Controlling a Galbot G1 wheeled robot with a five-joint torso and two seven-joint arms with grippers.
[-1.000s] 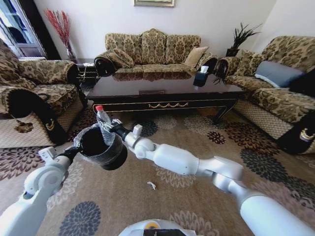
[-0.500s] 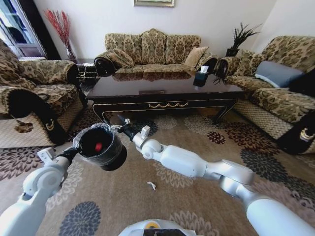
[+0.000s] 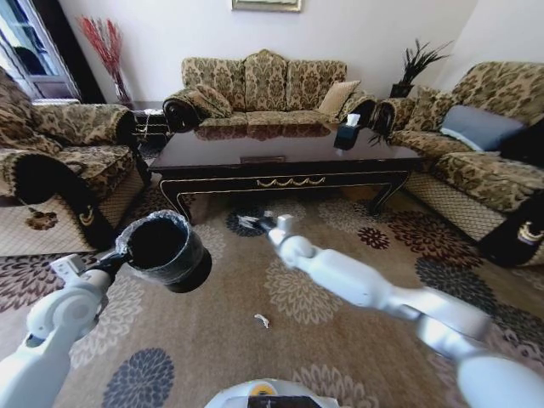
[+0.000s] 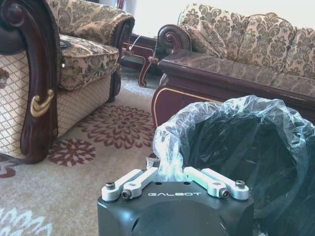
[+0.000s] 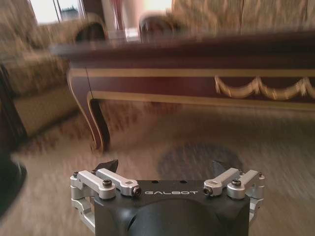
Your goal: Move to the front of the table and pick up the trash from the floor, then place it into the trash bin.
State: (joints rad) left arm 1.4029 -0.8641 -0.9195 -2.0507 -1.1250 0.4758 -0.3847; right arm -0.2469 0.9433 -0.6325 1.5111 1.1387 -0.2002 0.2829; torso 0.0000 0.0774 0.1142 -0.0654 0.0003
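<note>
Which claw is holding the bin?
The left claw: it is clamped on the liner-wrapped rim of the black bin, lifted off the floor. The right claw is open and empty, out toward the table.

1. One long dark coffee table point(image 3: 280, 161), the landmark at the middle of the room.
2. Three patterned sofas: one point(image 3: 263, 89) behind the table, one at each end.
3. One black trash bin point(image 3: 166, 251), in front of the table.
4. One white scrap point(image 3: 262, 320) on the carpet, in front of the table.
5. One tissue box point(image 3: 347, 134) on the table.
</note>
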